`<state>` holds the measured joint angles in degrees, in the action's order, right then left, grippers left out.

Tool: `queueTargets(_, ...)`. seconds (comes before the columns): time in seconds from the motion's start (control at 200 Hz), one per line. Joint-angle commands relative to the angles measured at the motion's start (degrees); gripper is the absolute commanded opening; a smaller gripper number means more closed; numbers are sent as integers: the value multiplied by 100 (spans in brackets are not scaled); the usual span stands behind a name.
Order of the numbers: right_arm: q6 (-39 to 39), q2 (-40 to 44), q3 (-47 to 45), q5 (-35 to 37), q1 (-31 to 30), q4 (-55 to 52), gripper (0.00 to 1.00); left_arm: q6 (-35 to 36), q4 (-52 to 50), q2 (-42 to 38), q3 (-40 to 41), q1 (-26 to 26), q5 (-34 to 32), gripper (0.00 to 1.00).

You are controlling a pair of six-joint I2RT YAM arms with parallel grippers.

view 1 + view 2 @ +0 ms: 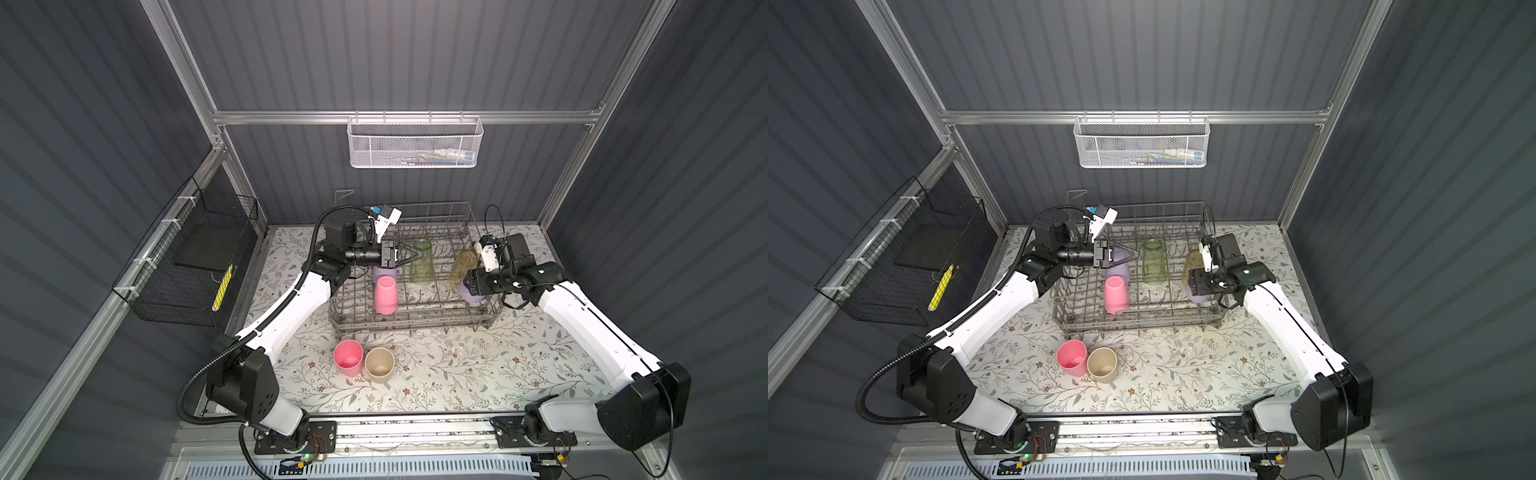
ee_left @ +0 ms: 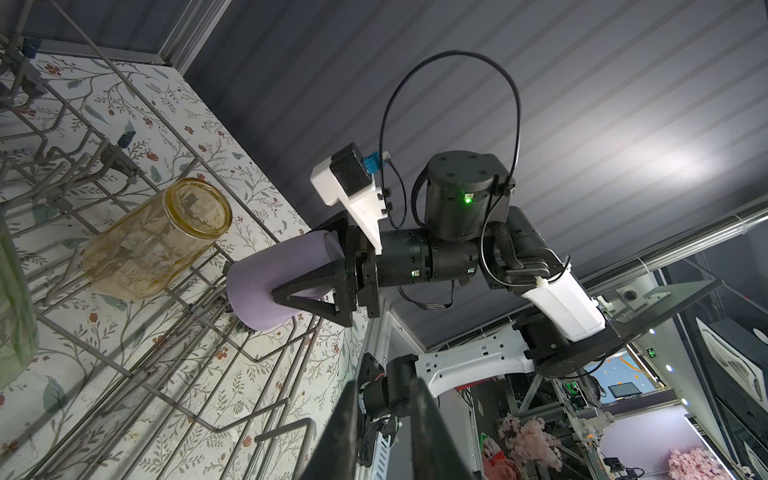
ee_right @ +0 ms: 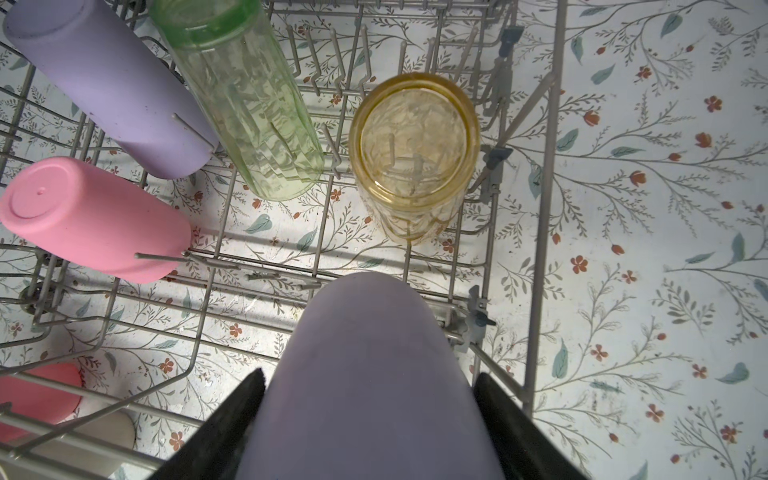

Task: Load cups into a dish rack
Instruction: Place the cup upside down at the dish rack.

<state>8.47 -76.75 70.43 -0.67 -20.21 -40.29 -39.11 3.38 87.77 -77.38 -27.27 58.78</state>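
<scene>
A lilac cup is pinched by the right pincer at 4 o'clock in the dish rack; the amber glass at its 12 could be bumped over by it. The left pincer is slightly spread

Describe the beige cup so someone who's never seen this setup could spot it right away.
Find the big grey wire dish rack at the back of the floral table. On the bare table before its near side, two cups stand mouth-up, side by side. The beige cup stands to the right of the pink cup, the only beige one in view.
</scene>
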Motion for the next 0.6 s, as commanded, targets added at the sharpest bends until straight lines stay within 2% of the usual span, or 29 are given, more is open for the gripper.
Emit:
queueTargets(0.0, -42, -105, -99, 149, -62, 286, 35, 141, -55, 19, 28, 46, 167, 24)
queueTargets(0.595, -7, -383, -376, 505, -132, 496, 36, 128, -12, -30, 133, 55, 204, 24)
